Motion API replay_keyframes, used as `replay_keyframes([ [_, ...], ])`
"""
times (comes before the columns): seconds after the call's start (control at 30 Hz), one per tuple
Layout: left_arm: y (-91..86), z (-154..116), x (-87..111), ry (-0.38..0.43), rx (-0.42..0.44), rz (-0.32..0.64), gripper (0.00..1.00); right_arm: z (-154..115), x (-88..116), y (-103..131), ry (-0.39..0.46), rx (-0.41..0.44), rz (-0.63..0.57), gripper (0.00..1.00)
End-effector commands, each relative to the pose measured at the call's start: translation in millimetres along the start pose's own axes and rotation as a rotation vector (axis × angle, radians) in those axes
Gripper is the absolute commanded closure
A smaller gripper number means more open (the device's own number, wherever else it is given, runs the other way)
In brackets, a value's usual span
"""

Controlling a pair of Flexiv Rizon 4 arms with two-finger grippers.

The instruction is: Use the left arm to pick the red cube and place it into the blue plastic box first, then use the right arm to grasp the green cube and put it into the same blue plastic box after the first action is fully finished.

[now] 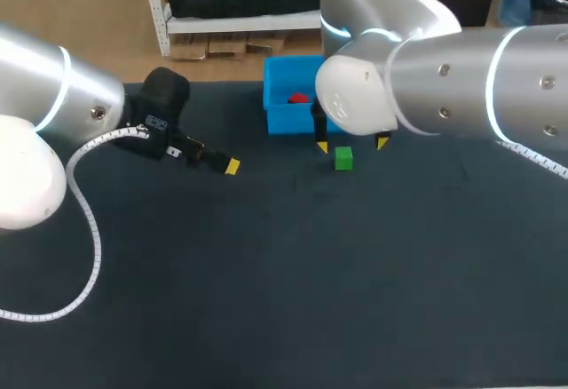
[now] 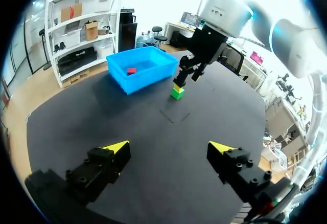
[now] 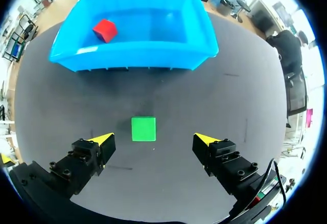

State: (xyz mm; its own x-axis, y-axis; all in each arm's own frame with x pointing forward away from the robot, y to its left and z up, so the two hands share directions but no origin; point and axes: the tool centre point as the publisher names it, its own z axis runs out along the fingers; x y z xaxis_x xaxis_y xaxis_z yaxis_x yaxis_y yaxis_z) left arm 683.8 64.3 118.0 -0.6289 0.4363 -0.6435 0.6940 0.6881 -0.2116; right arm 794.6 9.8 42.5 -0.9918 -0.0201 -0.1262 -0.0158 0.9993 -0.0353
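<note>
Red cube in box; right gripper over green cube, not gripping.

Table (image 1: 293,282) has a dark, matte black covering with a few faint short marks near its middle. The blue plastic box (image 1: 282,115) sits at the far edge, and the red cube (image 3: 104,30) lies inside on its floor, near one corner. The green cube (image 3: 143,129) rests on the mat just in front of the box, apart from it. The right gripper (image 1: 352,145) hangs above the green cube, fingers spread wide to either side, touching nothing. The left gripper (image 2: 169,146) is over bare mat on the left side, well apart from the box, fingers wide and nothing held. The left arm's white coiled cable (image 1: 89,229) loops above the mat.
</note>
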Motion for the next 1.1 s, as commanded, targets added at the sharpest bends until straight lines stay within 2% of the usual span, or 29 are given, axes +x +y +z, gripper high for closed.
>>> replay_keyframes([
  [0.03, 1.3, 0, 1.2, -0.006, 0.005, 0.002, 0.0, 4, -3, 0, 0.009, 0.0, 0.003, 0.0],
  [1.1, 1.3, 0, 1.2, -0.006, 0.005, 0.002, 0.0, 32, -8, 7, 0.021, -0.051, -0.002, 0.0],
])
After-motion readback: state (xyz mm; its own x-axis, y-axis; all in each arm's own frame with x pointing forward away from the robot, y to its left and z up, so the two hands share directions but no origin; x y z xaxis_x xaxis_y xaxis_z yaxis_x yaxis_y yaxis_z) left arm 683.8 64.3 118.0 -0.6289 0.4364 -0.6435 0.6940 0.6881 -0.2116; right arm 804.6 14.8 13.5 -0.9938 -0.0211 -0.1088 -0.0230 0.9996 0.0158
